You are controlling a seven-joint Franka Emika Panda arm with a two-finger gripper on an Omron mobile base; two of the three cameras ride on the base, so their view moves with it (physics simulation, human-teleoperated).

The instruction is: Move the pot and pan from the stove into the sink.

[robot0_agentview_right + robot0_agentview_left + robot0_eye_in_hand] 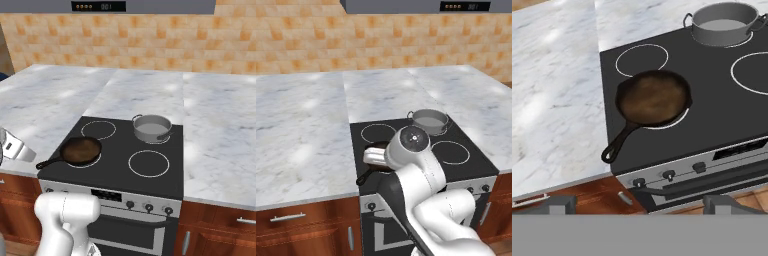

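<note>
Dark cast-iron skillet and small shiny silver pot sit on the black glass cooktop; jaws released, grasping nothing.

The stove sits between two stretches of counter, with a hood above it. On the stove, the pan rests on the front left burner — its handle reaching out past the stove's left front corner — and the pot stands on the back right burner, well apart from the pan. Knobs line the stove's front panel, below the pan.
</note>
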